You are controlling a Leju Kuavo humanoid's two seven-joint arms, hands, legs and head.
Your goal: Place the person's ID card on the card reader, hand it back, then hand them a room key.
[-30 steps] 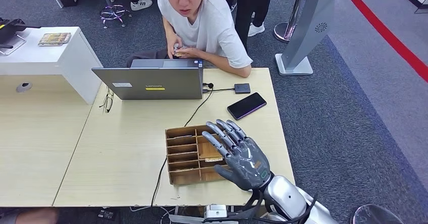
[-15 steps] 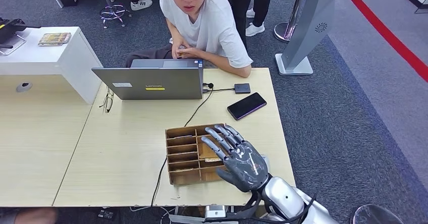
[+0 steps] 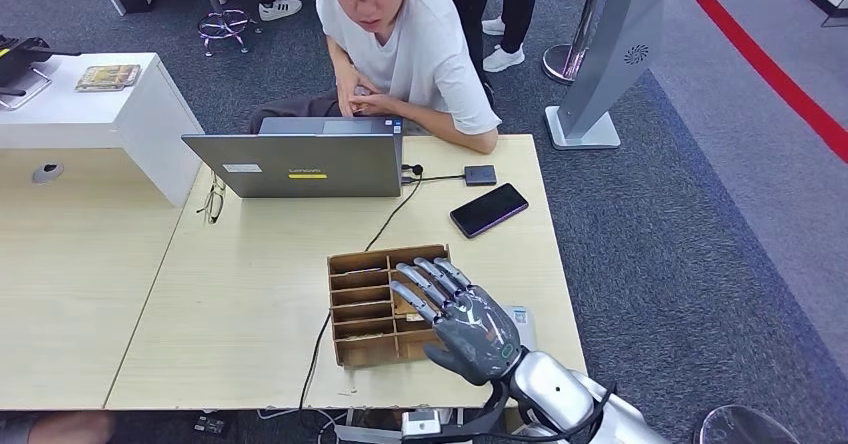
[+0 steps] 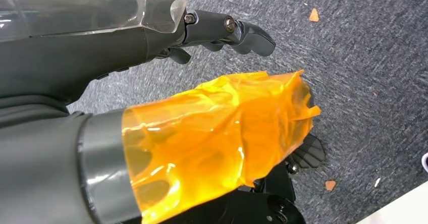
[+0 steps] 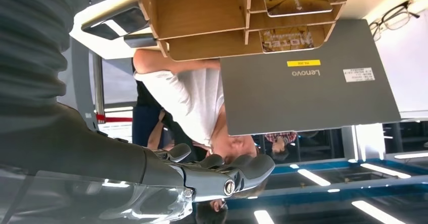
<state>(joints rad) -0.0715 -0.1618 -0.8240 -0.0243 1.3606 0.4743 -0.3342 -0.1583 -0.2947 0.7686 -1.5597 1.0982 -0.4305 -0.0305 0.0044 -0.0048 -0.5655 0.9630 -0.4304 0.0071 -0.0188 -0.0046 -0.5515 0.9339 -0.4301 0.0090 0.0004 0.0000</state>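
My right hand (image 3: pixel 457 320) hovers over the near right part of a wooden slotted box (image 3: pixel 362 302), fingers spread and holding nothing. In the right wrist view its fingers (image 5: pixel 222 176) stretch out empty, and room key cards marked HOTEL (image 5: pixel 287 38) lie in the box's slots. A small dark device sits at the table's far right, cabled to the laptop (image 3: pixel 300 164). A light card (image 3: pixel 519 316) reader lies on the table just right of my hand. The person (image 3: pixel 400 44) sits across the table with both hands together. My left hand (image 4: pixel 151 108) hangs over the carpet, empty.
A dark phone (image 3: pixel 488 209) lies between the small dark device and the box. Glasses (image 3: pixel 212 202) rest left of the laptop. A cable runs from the laptop past the box to the near edge. A white cabinet (image 3: pixel 100 104) stands at the far left.
My right hand has drawn a little left and toward the table's near edge, over the box. The person has shifted slightly behind the laptop.
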